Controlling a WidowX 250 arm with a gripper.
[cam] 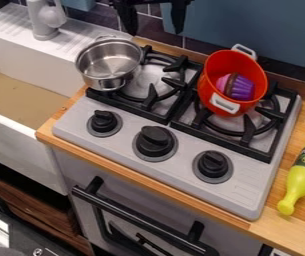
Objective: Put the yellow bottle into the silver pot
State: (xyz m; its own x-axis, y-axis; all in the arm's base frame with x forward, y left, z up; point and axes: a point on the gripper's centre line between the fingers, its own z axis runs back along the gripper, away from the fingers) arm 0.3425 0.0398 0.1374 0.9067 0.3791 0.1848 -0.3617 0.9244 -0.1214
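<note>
Two parts of the task, the picking up and the placing, are left to be done. The yellow bottle (302, 177) is laid on its side on the bench (271, 232), to the right of the stove (183, 146), with its narrow neck pointed toward the near side. The silver pot (109, 65) is set at the far left of the stove, upright, and no bottle is held in it. The hand (154, 33) is seen at the far edge, above the back of the stove, with its two fingers spread apart and nothing gripped between them; it is placed nearer to the pot than to the bottle. A purple and pink toy cupcake (240, 87) is contained in the red pot (228, 61) at the right of the stove, and neither is called for by the task. By this reckoning, no part of the work can be counted as done: the bottle is to be grasped, lifted, carried leftward past the red pot and lowered into the silver one, and only then is the hand to be opened.
</note>
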